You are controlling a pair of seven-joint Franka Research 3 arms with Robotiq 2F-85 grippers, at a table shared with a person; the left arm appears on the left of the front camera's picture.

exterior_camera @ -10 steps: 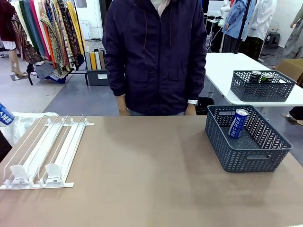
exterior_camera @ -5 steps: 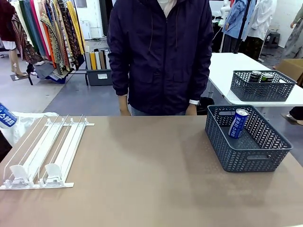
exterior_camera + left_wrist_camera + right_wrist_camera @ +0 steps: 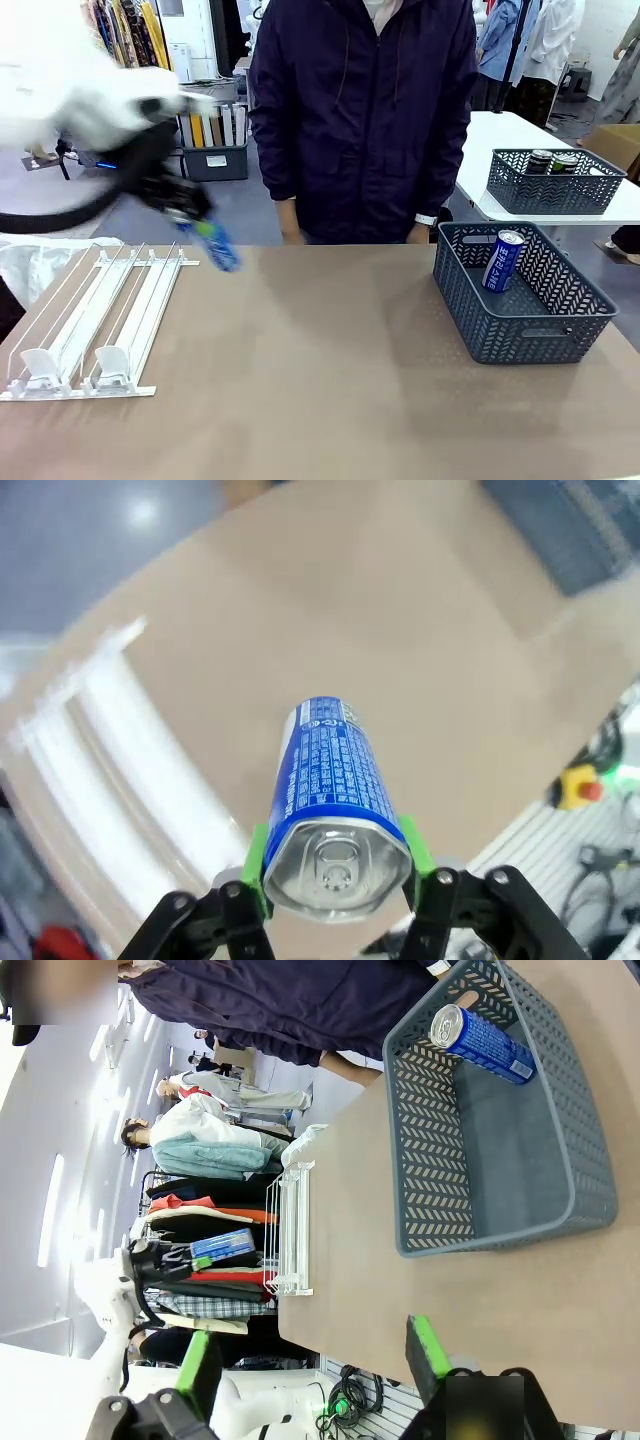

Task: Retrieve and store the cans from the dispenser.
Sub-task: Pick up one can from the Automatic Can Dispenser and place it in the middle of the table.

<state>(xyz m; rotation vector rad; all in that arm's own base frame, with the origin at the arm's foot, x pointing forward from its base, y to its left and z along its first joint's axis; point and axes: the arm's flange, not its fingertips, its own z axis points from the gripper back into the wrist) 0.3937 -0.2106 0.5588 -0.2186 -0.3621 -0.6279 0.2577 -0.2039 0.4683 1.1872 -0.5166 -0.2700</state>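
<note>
Nearest your camera, the worktop point(image 3: 300, 400) lay bare in front. At its left edge sat the dispenser point(image 3: 95, 325), with both white pusher blocks point(image 3: 75, 368) at the near end and no cans in its lanes. At the right stood the grey-blue basket point(image 3: 525, 330), holding one blue can point(image 3: 502, 260) leaning upright against its far wall.

Above the far end of the dispenser, your left pincer point(image 3: 190, 215) was motion-blurred. It was clamped on a second blue can point(image 3: 335, 800): in the left wrist view the green pads point(image 3: 258, 865) pressed both sides just under the silver top, with the can's body pointing away toward the worktop. Your right pincer point(image 3: 310, 1355) had its fingers spread wide with nothing between them, well apart from the basket.

Beyond the worktop, a person in a dark jacket point(image 3: 365, 110) stood at the far edge. Farther back, another basket point(image 3: 555, 185) on a white table held two more cans.

Judgement: the step in hand is the carry, from the left edge to the middle of the worktop. The next move calls for moving right to the middle of the worktop, well short of the basket, and lowering the can upright onto the bare surface in front of the person before you release.
</note>
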